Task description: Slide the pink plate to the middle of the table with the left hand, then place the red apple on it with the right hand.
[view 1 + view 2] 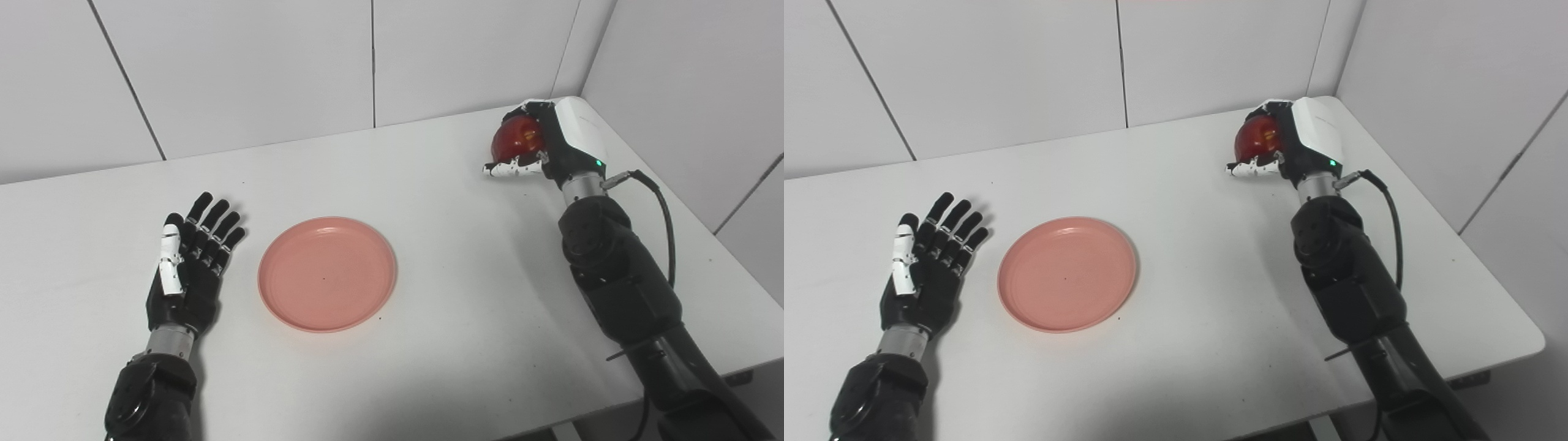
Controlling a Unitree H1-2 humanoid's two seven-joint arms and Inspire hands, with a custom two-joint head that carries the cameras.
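My left hand (184, 272) lies flat on the white table (429, 343), palm up, fingers spread, holding nothing. The pink plate (327, 273) sits just to its right, not touching. Far right, my right hand (542, 144) wraps around the red apple (517, 138).

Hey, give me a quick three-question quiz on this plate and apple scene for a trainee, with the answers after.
1. True or false: the left hand is touching the pink plate.
2. What is the right hand closed around?
3. Where is the plate? A) near the table middle B) far right corner C) under the apple

Key
1. False; it lies open beside the plate.
2. The red apple.
3. A
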